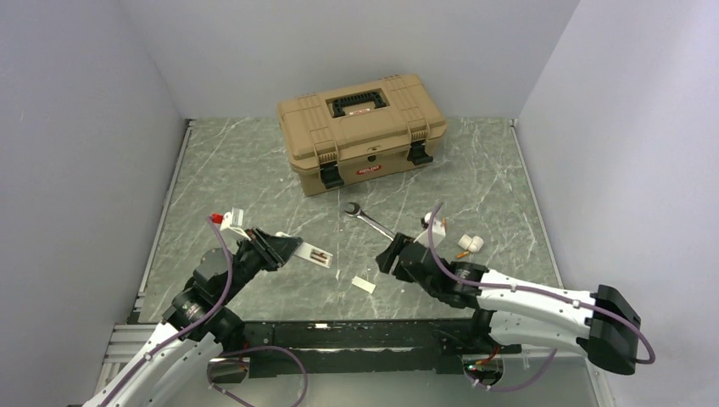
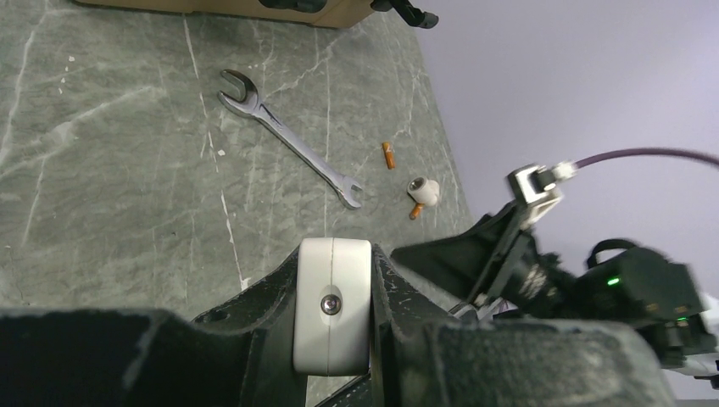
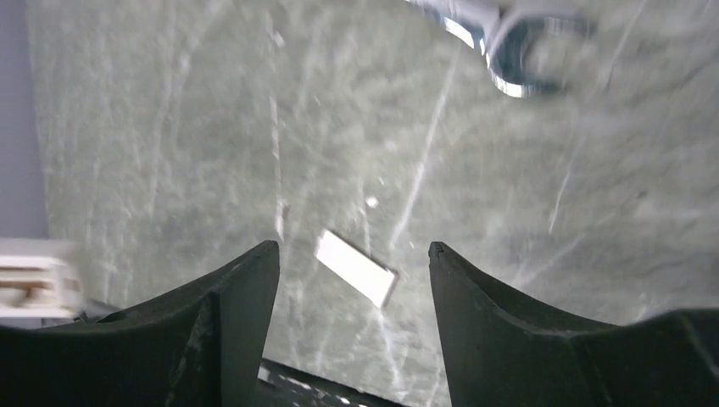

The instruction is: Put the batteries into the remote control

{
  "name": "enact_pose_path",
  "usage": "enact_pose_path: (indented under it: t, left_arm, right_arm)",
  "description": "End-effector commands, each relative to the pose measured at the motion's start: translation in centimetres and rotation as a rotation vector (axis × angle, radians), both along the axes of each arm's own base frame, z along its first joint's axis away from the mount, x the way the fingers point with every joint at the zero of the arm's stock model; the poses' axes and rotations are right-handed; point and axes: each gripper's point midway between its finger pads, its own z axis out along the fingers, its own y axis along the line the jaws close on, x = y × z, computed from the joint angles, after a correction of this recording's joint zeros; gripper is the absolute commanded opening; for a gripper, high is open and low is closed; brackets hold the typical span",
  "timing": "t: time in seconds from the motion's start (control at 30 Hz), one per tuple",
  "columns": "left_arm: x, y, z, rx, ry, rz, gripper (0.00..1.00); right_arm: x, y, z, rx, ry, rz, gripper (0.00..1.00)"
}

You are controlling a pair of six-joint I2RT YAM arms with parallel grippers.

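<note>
The remote control (image 1: 318, 254) sits in front of the toolbox (image 1: 360, 131), a little to its left, with its recess side up. One end is clamped in the left end effector (image 1: 292, 248), whose jaws are closed tight on it. The right end effector (image 1: 388, 254) hovers in front of the toolbox's right half, jaws spread wide and empty. Beneath it, a small white flat piece (image 3: 356, 267) lies on the surface (image 1: 237, 170). A steel wrench (image 1: 369, 219) lies just in front of the toolbox. Two small orange batteries (image 2: 388, 155) and a white cap-like part (image 2: 421, 191) lie farther forward, to its right.
</note>
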Motion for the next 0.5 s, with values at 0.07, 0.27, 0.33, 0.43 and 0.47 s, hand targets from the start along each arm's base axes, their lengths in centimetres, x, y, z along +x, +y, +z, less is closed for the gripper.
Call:
enact_pose_path:
  t: [0.07,0.27,0.33,0.43,0.47]
  left_arm:
    - [-0.1,-0.7,2.0,-0.042,-0.071,-0.042,0.0]
    - [-0.3,-0.9,2.7,-0.039,-0.106,-0.062,0.0]
    - [-0.4,-0.9,2.9,-0.038,-0.118,-0.068,0.0]
    - [-0.4,-1.1,2.9,-0.03,-0.117,-0.078,0.0]
    - [-0.3,-1.2,2.8,-0.029,-0.111,-0.081,0.0]
  right_arm:
    - [5.0,-5.6,7.0,-0.321,-0.17,-0.117,0.65]
    - [9.2,-10.1,7.5,-0.425,-0.129,-0.162,0.63]
    - [10.2,-12.0,6.9,-0.465,-0.117,-0.184,0.61]
    - [11.5,-14.5,5.0,-0.525,-0.062,-0.207,0.59]
    - [11.9,-15.0,4.2,-0.533,-0.041,-0.203,0.59]
